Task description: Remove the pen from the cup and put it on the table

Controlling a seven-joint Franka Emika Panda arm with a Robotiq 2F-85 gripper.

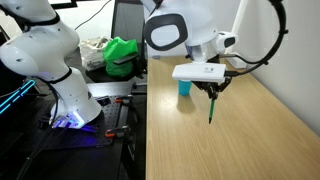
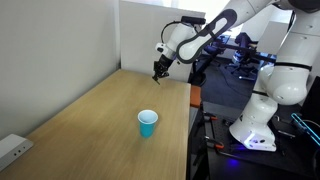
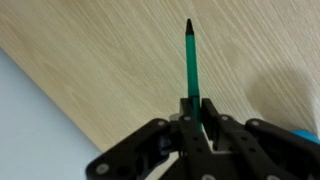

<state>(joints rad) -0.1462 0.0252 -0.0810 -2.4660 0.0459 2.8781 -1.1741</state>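
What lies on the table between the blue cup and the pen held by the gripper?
Nothing. In both exterior views only bare table shows between the cup and the pen clamped in the gripper.

No readable text, labels, brands or numbers in any view.

the arm (image 2: 205, 33) reaches out nearly level, its wrist bent so the gripper (image 1: 213, 88) points down at a slight tilt, held in the air. the jaws are closed on a pen (image 3: 190, 60), which sticks out below them.
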